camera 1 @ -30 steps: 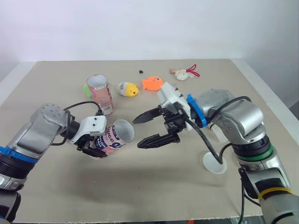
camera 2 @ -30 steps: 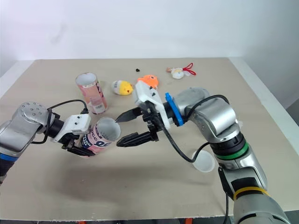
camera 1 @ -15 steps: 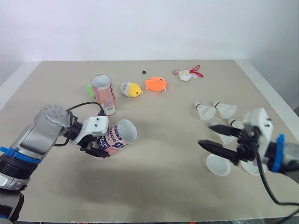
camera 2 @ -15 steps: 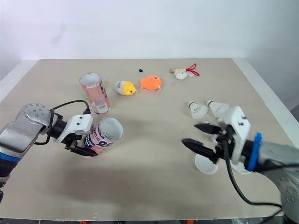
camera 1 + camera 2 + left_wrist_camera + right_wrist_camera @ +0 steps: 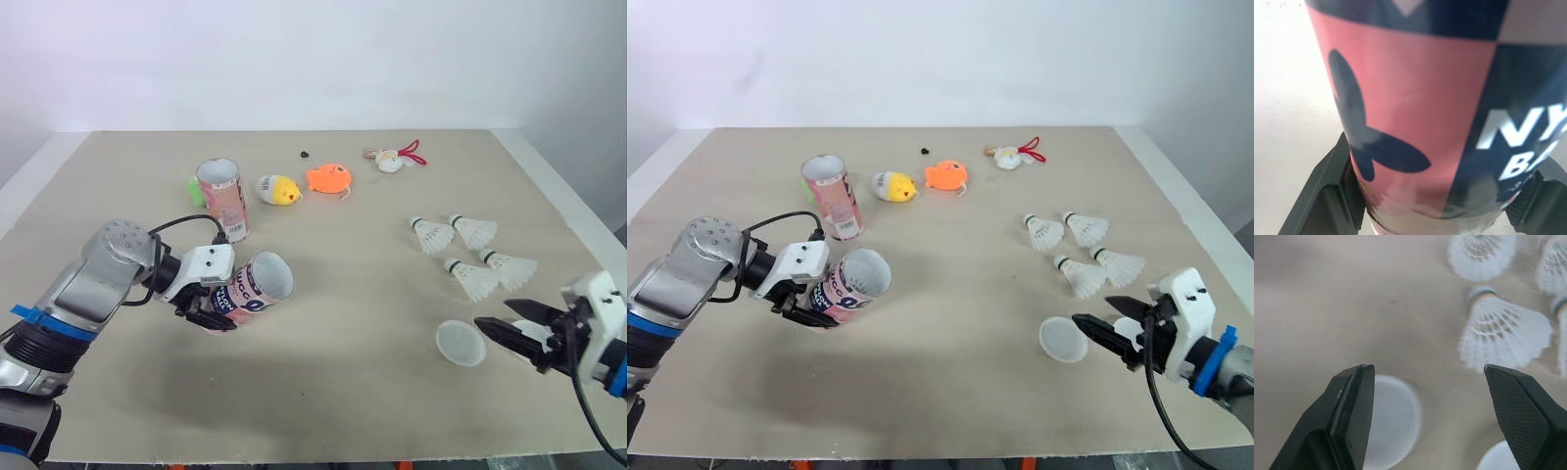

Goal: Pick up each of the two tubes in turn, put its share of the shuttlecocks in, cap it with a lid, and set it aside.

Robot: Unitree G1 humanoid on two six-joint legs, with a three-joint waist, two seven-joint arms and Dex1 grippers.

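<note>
The big tan table (image 5: 323,392) holds everything.

The left gripper (image 5: 208,307) has its two black fingers pressed tight on the sides of a pink and dark blue tube (image 5: 247,288). It holds the tube up off the table, tipped over on its side. The tube's open mouth points away from this gripper, toward the right gripper (image 5: 493,314). The other tube (image 5: 224,201) stands straight up on the table, a little way past the left gripper, not touching it.

The right gripper is low over the table. Its fingers are spread wide apart and there is nothing between them. A round white lid (image 5: 459,343) lies flat just beside the tip of one finger. A second lid (image 5: 1496,458) lies close under the other finger.

Four white shuttlecocks lie on their sides in front of the right gripper's fingertips. Two are near it (image 5: 470,280) (image 5: 509,266) and two are a bit farther out (image 5: 431,235) (image 5: 473,230).

Far from both grippers, past the standing tube, lie little toys: a yellow chick (image 5: 276,189), an orange fish (image 5: 329,178), a green toy (image 5: 196,188) peeking out behind the tube, and a small charm with a red cord (image 5: 395,158). A tiny black bit (image 5: 305,154) lies beyond them.
</note>
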